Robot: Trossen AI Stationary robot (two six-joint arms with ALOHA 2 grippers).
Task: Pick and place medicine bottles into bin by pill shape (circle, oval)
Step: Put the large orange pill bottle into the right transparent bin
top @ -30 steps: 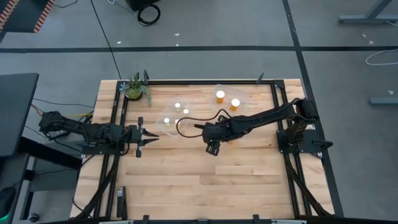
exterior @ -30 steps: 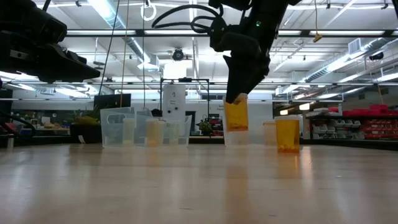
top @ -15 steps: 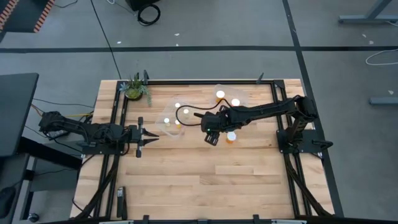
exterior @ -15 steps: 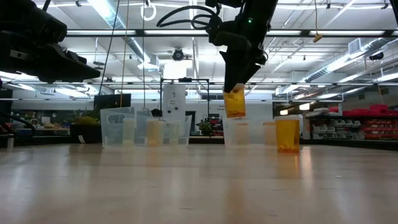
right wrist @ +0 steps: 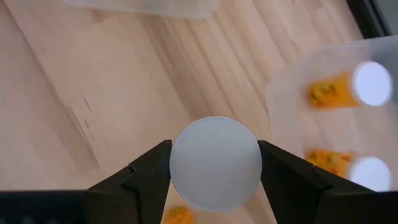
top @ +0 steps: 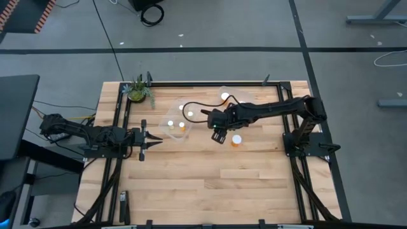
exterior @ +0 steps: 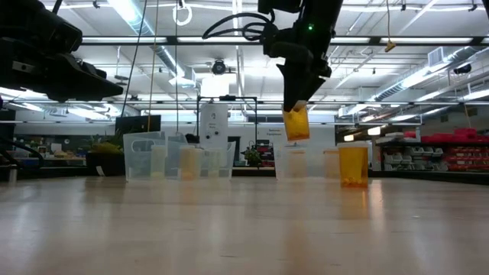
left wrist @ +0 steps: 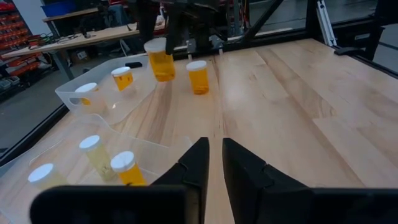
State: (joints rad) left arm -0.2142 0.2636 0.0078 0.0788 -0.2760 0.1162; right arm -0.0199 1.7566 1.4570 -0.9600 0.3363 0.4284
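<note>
My right gripper (exterior: 296, 114) holds a bottle (exterior: 296, 124) by its cap, lifted clear of the tabletop (top: 210, 178) and tilted. One bottle (top: 236, 140) stands just beside it on the wood. The clear bin (left wrist: 74, 99) behind holds two bottles (left wrist: 122, 78); the other bin (left wrist: 81, 186), nearer my left gripper (left wrist: 210, 163), holds four (left wrist: 127, 168). My left gripper hangs over the tabletop's left side, its fingers a narrow gap apart, holding nothing.
</note>
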